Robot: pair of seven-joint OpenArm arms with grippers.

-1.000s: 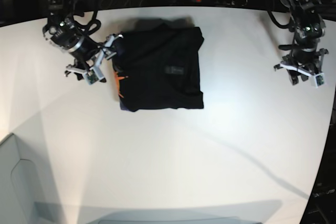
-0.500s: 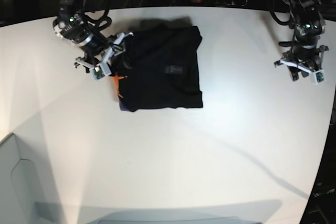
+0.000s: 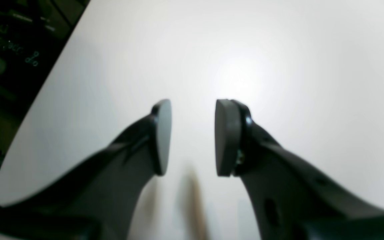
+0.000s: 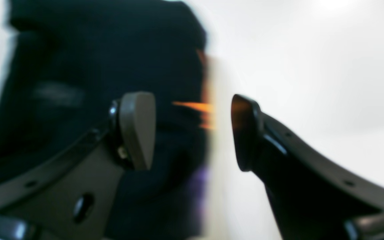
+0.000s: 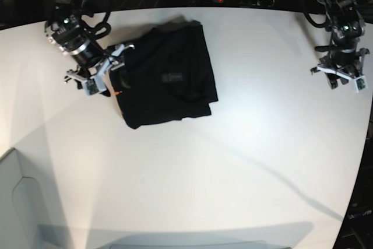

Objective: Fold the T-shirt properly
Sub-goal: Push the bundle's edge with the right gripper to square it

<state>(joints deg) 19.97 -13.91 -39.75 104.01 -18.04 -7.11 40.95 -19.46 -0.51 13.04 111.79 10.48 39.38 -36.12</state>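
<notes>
My right gripper (image 4: 192, 131) gapes empty astride the folded T-shirt (image 5: 166, 77) edge, one pad over cloth, so dragging could skew the folds; my left gripper (image 3: 192, 136), narrowly parted, hangs well apart over bare table (image 5: 245, 161).

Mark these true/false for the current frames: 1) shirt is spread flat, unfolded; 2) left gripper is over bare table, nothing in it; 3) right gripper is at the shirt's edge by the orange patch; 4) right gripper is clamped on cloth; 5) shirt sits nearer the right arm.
1) False. The T-shirt lies folded into a compact, slightly skewed rectangle.
2) True. The left gripper is open above the bare white table.
3) True. The right gripper straddles the edge by the orange patch.
4) False. Its jaws are apart with nothing between the pads.
5) True. The left arm is far off at the table's other side.
</notes>
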